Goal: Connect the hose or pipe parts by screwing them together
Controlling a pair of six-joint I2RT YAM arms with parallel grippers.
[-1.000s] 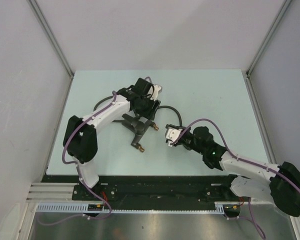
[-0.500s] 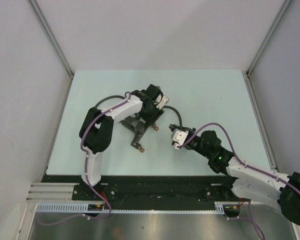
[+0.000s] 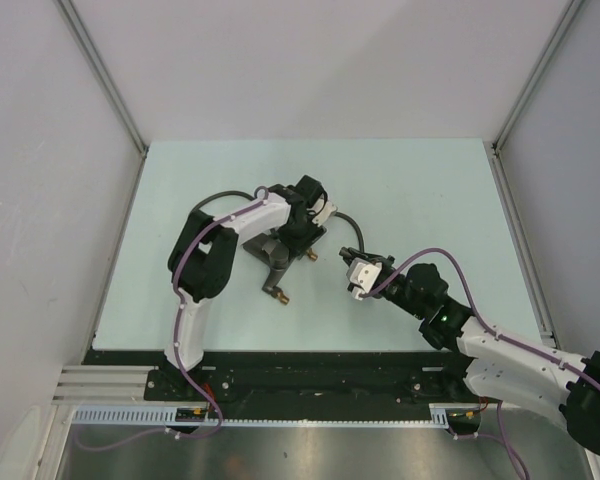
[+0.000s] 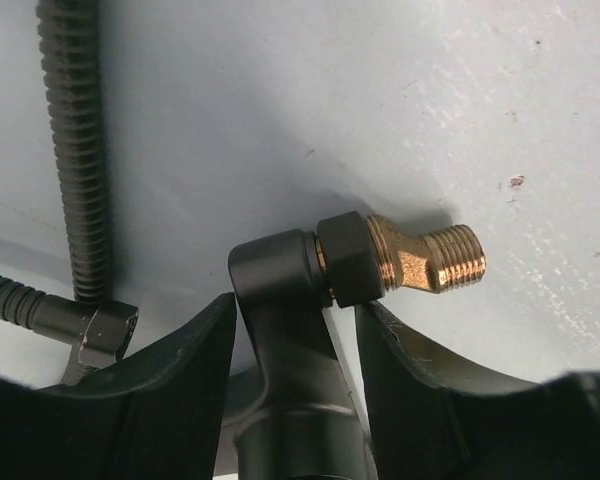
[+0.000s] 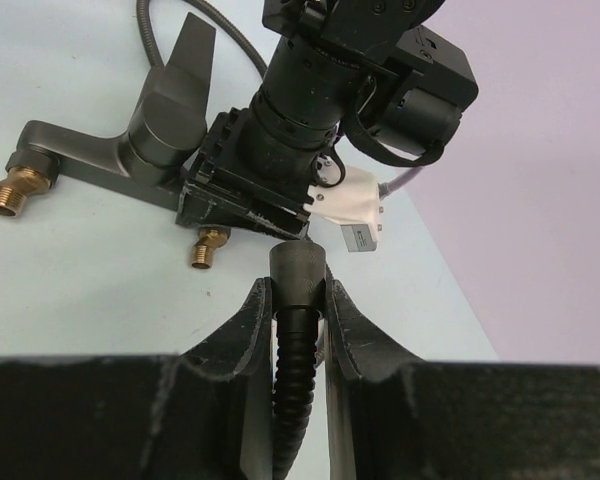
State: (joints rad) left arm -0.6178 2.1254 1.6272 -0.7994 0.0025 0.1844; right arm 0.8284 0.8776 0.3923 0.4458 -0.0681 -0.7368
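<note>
The forked fitting [image 3: 268, 252] is lying flat on the pale table [image 3: 420, 180]. One brass-tipped branch is pointing toward the arms' bases and the other toward the right arm. The left gripper [image 4: 298, 305] is reaching down over that second branch from the fitting's far side. Its fingers [image 4: 160, 390] are standing one on each side of the dark arm, just behind the brass tip [image 4: 420, 258]. They are closing on the arm, but are not yet clamping it.

The hose [image 3: 342, 218] is showing from beyond the left gripper, on the fitting's far right. It is curving round to the right of the fitting and ending in the right gripper [image 5: 298, 290]. That gripper is near the fitting's right-hand tip but apart from it. Its fingers [image 5: 248, 335] are pressed together on the hose's dark end collar, pinching it, with the ribbed length running back between them. The collar is pointing toward the fitting and the left wrist.
</note>
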